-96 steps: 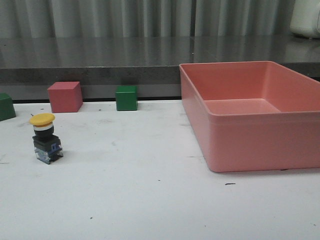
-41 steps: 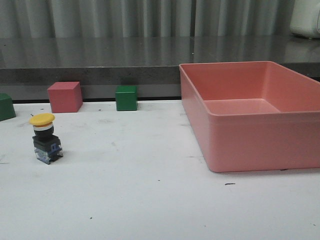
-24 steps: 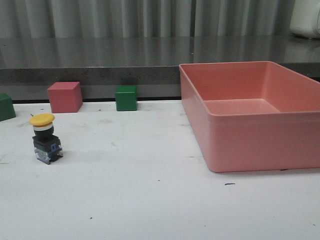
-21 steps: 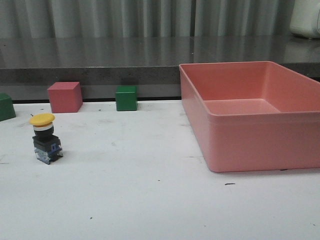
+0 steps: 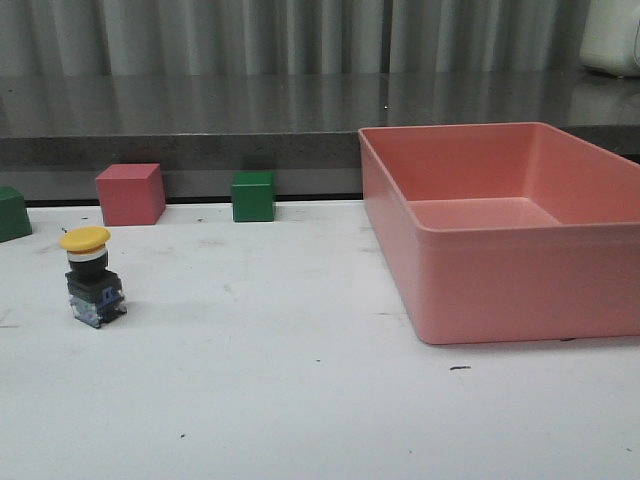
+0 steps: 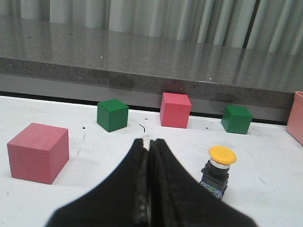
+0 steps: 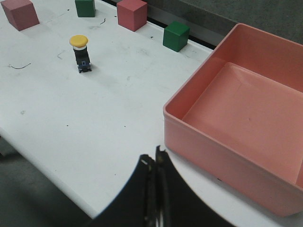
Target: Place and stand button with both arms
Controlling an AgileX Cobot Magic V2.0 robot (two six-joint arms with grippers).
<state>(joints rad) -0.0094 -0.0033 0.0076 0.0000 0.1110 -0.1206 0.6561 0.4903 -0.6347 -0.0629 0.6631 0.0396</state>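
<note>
The button (image 5: pixel 92 277) stands upright on the white table at the left, yellow cap on top, black body below; it also shows in the left wrist view (image 6: pixel 216 167) and the right wrist view (image 7: pixel 81 53). My left gripper (image 6: pixel 148 143) is shut and empty, well away from the button. The right gripper (image 7: pixel 155 156) is shut too, holding nothing, near the table's front edge by the pink bin's corner. Neither arm appears in the front view.
A large pink bin (image 5: pixel 610 283) fills the right side of the table. Along the back edge sit a pink cube (image 5: pixel 130 194), a green cube (image 5: pixel 252 196) and another green cube (image 5: pixel 12 212) at far left. A further pink cube (image 6: pixel 38 152) lies left of my left gripper.
</note>
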